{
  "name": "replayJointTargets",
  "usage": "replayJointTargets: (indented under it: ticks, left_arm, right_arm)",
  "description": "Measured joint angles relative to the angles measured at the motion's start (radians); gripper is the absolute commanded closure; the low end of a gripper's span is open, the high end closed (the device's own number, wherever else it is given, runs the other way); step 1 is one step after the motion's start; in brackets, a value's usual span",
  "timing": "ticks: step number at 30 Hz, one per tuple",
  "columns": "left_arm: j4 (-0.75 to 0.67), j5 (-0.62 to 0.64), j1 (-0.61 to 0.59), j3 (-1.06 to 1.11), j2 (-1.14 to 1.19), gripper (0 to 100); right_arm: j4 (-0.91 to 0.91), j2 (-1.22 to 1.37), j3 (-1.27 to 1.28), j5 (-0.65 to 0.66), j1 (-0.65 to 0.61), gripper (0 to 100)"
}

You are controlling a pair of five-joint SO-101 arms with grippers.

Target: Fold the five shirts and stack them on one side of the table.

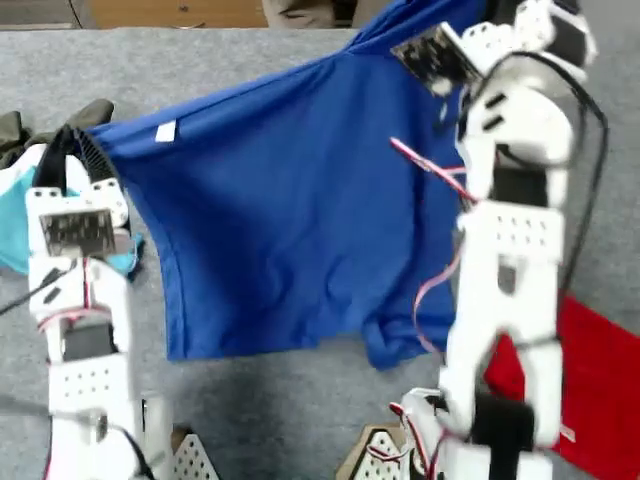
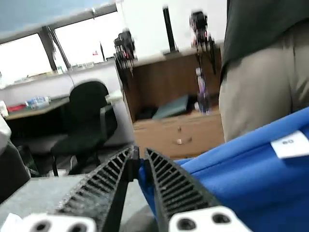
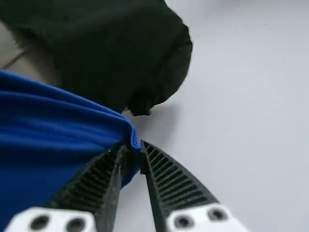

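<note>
Fabric of a smooth, matte knit makes up the blue shirt (image 1: 290, 230), which stretches as a broad slanted sheet from the left-centre of the high view up to its upper right. Its lower hem sags into soft bunched folds near the bottom centre. A small white rectangular label (image 1: 166, 131) sits near the shirt's upper left edge.

The left gripper (image 2: 139, 157) has its black, ribbed, wedge-shaped fingers (image 2: 169, 188) pressed together on a thin fold at the shirt's edge. In the high view this is the corner at the left of the frame. The right gripper (image 3: 133, 147) is likewise pinched onto a rolled blue edge, its two serrated fingers meeting at their tips with cloth between them. That arm's white, boxy plastic links rise along the right of the high view, trailed by thin red and white wires.

Beneath lies the grey, felt-like table (image 1: 280, 420). A flat red cloth (image 1: 600, 390) shows at the lower right, partly behind the right arm. At the left edge a crumpled teal cloth (image 1: 15, 240) lies below a rumpled olive cloth (image 1: 15, 130).
</note>
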Motion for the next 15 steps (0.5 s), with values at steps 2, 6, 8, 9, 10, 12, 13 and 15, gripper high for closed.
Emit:
replayJointTargets:
  ticks: [2, 6, 8, 9, 10, 12, 13, 15]
  left_arm:
    - [-0.032, 0.000, 0.000, -0.072, 0.140, 98]
    - [-0.048, -0.003, 0.000, -0.284, 0.411, 98]
    - [-0.048, -0.003, 0.000, -0.402, 0.542, 98]
    - [-0.048, -0.005, 0.000, -0.465, 0.601, 98]
    - [-0.048, -0.006, 0.000, -0.525, 0.660, 98]
    - [-0.048, -0.006, 0.000, -0.647, 0.770, 98]
    - [-0.048, -0.006, 0.000, -0.707, 0.819, 98]
    - [-0.048, -0.006, 0.000, -0.812, 0.910, 98]
  right_arm:
    - [-0.006, 0.089, -0.040, 0.000, -0.005, 99.5]
    - [-0.008, 0.232, -0.124, -0.043, -0.008, 99.5]
    - [-0.009, 0.290, -0.157, -0.052, -0.018, 99.5]
    - [-0.009, 0.313, -0.170, -0.052, -0.025, 99.5]
    - [-0.009, 0.336, -0.183, -0.052, -0.028, 99.5]
    - [-0.009, 0.373, -0.209, -0.052, -0.029, 99.5]
    - [-0.009, 0.390, -0.226, -0.052, -0.029, 99.5]
    - [-0.009, 0.420, -0.265, -0.055, -0.029, 99.5]
